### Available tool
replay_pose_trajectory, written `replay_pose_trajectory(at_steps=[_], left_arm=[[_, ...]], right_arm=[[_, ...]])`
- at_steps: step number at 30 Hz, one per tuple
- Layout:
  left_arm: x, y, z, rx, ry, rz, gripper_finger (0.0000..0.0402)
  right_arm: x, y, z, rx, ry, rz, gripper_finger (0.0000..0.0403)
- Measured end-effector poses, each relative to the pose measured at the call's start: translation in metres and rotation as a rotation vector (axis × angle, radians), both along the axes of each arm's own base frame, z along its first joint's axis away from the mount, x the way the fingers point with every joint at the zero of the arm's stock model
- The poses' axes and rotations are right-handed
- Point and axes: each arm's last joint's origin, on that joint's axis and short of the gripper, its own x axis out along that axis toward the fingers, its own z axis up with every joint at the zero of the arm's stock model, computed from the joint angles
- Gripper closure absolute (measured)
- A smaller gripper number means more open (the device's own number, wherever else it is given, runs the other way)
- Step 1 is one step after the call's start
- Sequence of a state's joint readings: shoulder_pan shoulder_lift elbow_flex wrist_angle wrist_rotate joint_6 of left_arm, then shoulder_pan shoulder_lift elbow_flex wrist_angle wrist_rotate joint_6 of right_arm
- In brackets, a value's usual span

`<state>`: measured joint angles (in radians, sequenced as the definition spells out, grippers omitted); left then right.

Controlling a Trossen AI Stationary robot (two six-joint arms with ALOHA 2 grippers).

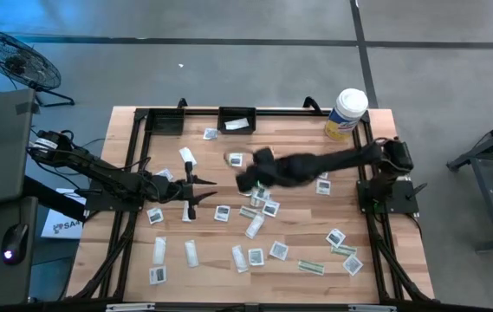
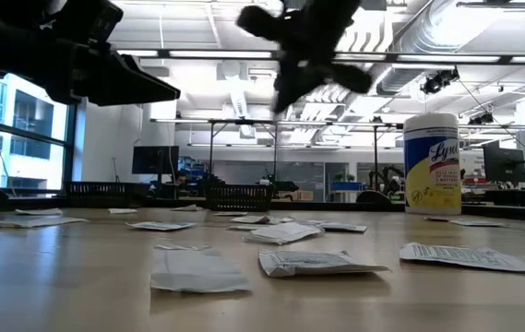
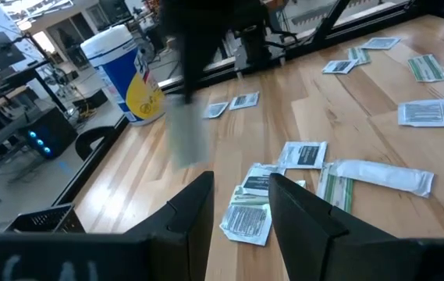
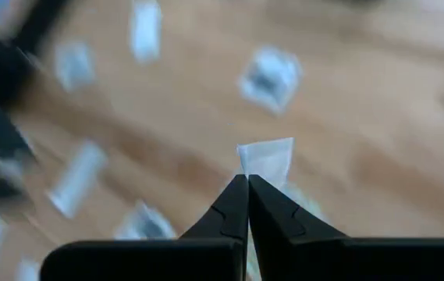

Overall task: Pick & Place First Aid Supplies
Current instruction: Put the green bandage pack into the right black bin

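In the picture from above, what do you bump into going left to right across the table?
Left tool, open over the packets → right tool, shut on a small white packet → white tub with yellow label at the far right corner.

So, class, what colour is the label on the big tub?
Yellow on a white tub, clearest in the low view.

The high view looks straight down on the whole worktop (image 1: 298, 234); the low view looks level across it; both share the white tub (image 1: 347, 113).
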<state>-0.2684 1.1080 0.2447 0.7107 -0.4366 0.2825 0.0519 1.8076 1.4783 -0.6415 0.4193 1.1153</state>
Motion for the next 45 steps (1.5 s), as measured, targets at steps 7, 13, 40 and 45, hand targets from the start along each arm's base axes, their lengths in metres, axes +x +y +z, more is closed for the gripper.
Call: replay_pose_trajectory(at_steps=[7,13,40,45], left_arm=[[0.0,0.0,0.0,-0.002,0.003,0.002,0.028],[0.0,0.0,0.0,0.0,0.003,0.004,0.028],[0.0,0.001,0.0,0.009,0.001,0.048,0.028],[0.0,0.001,0.0,0.009,0.001,0.049,0.028]], right_arm=[[0.025,-0.094,-0.001,-0.084,-0.207,-0.016,0.0402],[0.018,-0.164,-0.013,-0.086,-0.14,-0.123,0.0402],[0.022,-0.234,-0.053,-0.024,0.057,-0.137,0.0402],[0.021,-0.237,-0.053,-0.031,0.065,-0.13,0.0402]])
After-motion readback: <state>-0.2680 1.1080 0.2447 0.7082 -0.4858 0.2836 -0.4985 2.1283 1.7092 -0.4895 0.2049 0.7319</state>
